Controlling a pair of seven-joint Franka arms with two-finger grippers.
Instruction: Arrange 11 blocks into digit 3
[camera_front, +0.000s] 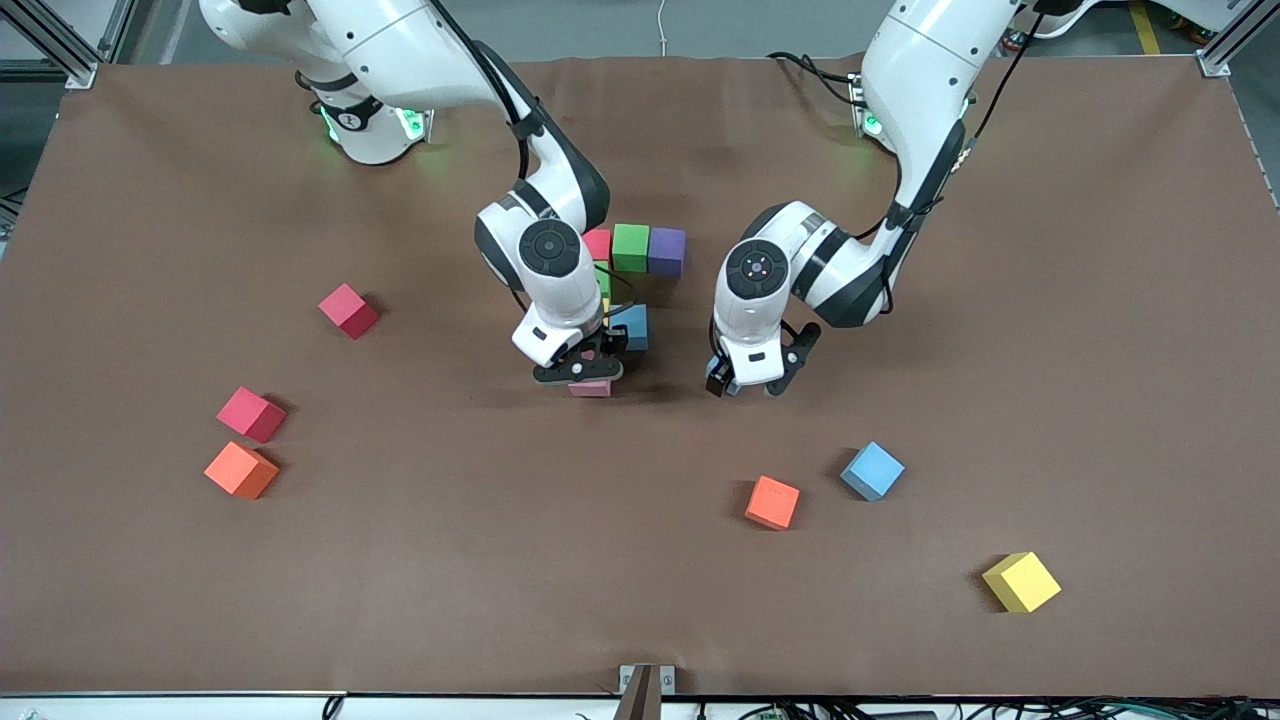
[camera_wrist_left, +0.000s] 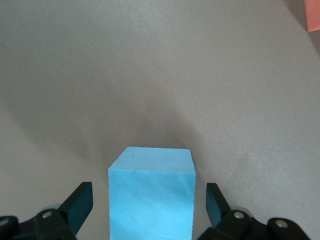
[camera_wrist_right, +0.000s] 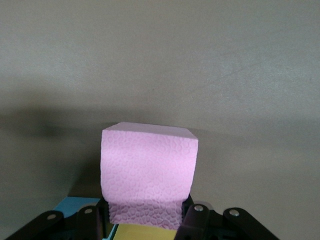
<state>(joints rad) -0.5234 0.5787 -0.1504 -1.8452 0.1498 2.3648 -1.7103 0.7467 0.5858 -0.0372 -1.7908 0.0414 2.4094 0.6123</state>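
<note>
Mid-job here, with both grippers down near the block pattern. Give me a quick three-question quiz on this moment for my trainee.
1. Multiple choice: what is the right gripper shut on?
A. a pink foam cube
B. a yellow foam cube
C. nothing
2. True or false: the left gripper is clamped tight on the light blue foam cube between its fingers.
3. Count: how many orange foam cubes lie loose on the brown table cover?

Key:
1. A.
2. False. The fingers stand open on either side of the cube, with gaps showing.
3. Two.
</note>
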